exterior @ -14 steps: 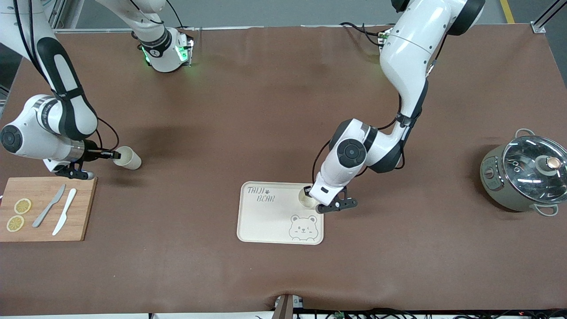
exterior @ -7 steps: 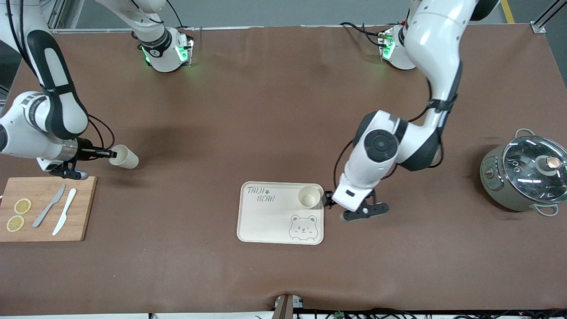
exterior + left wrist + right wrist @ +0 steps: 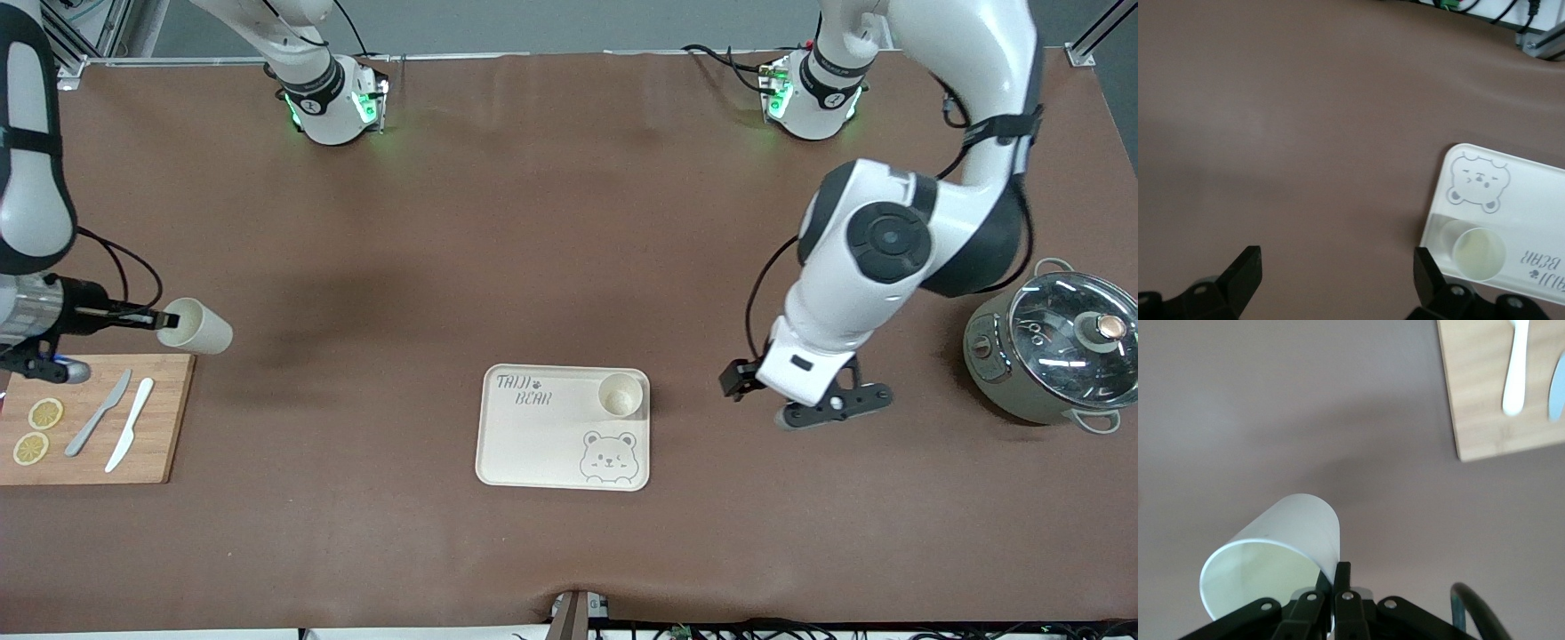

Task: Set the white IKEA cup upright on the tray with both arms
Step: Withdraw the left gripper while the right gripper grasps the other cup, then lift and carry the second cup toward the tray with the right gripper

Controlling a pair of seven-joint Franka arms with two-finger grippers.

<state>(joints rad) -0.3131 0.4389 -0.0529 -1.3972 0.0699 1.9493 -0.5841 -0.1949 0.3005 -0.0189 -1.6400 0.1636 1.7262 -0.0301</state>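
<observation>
One small white cup [image 3: 621,396] sits upright on the cream bear-print tray [image 3: 533,444], left gripper [image 3: 756,391] spread wide over bare table beside it, right gripper [image 3: 160,318] pinching a second tilted white cup [image 3: 197,327] by its rim.

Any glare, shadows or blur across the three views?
Front view: sharp; glare on the pot lid, soft arm shadow on the table. Left wrist view: soft, tray washed pale. Right wrist view: cup sharp, its shadow on the table.

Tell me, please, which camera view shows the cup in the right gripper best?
The right wrist view: the cup is at its lower left, tilted, its rim pinched in the right gripper. The front view shows it small above the table beside the cutting board. The left wrist view misses it.
</observation>
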